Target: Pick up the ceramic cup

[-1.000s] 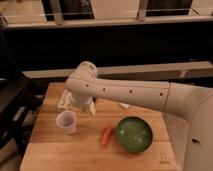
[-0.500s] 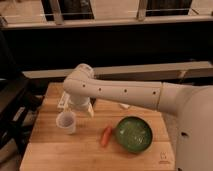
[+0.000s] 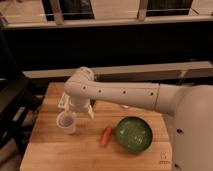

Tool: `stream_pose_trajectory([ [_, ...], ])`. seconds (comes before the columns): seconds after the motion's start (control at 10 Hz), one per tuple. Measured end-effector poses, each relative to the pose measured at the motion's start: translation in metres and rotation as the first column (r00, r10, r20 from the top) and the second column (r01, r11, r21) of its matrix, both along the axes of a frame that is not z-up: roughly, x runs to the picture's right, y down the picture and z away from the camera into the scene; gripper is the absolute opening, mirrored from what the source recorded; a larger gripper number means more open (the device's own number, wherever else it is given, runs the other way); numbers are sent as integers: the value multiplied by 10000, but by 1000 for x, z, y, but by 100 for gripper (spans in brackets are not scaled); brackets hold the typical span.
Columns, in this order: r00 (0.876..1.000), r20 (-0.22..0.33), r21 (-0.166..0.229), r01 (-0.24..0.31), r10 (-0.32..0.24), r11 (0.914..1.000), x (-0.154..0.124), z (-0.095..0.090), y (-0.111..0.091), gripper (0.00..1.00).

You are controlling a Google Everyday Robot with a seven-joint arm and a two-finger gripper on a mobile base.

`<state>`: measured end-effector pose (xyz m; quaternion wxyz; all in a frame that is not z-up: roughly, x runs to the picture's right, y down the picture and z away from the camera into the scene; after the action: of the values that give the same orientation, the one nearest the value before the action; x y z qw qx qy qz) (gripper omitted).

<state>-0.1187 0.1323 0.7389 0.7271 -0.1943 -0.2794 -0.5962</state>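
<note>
- End effector (image 3: 76, 107): hangs from the wrist over the left half of the bench, just behind and above the ceramic cup. It is open; whether it is touching the cup, I cannot tell.
- Robot arm (image 3: 125, 95): a thick white link reaching in from the right edge and crossing the far part of the bench.
- Bench (image 3: 50, 155): a wooden board that carries everything here.
- Green bowl (image 3: 134, 134): sits toward the near right corner, well apart from the cup.
- Ceramic cup (image 3: 66, 121): small, white and upright with its mouth open. It stands near the left edge as the camera sees it, about midway between the far and near edges, and is not yet lifted.
  - Handling, as a judgement: stiff, fairly light, with a smooth glazed wall that could slip, and brittle if dropped or knocked over.
  - The best hold is probably across the rim, one side inside and one outside, or around the body just below the rim.
- Orange carrot-like piece (image 3: 106, 135): lies between cup and bowl, just beside the bowl.
</note>
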Motion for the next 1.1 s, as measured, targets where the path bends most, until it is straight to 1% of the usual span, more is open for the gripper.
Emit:
stream_pose_trajectory([
  [0.1, 9999, 111, -32, 111, -111, 9999, 1, 1, 2, 80],
  [0.2, 9993, 255, -76, 257, -255, 9996, -4, 3, 7, 80],
  [0.4, 9993, 264, -56, 254, -253, 9997, -15, 9, 10, 80],
  [0.7, 9993, 275, -65, 272, -270, 9996, -3, 18, 15, 80],
  [0.9, 9987, 364, -52, 361, -359, 9993, -13, 22, 18, 80],
  [1.1, 9988, 349, -65, 343, -340, 9994, -12, 25, 19, 80],
])
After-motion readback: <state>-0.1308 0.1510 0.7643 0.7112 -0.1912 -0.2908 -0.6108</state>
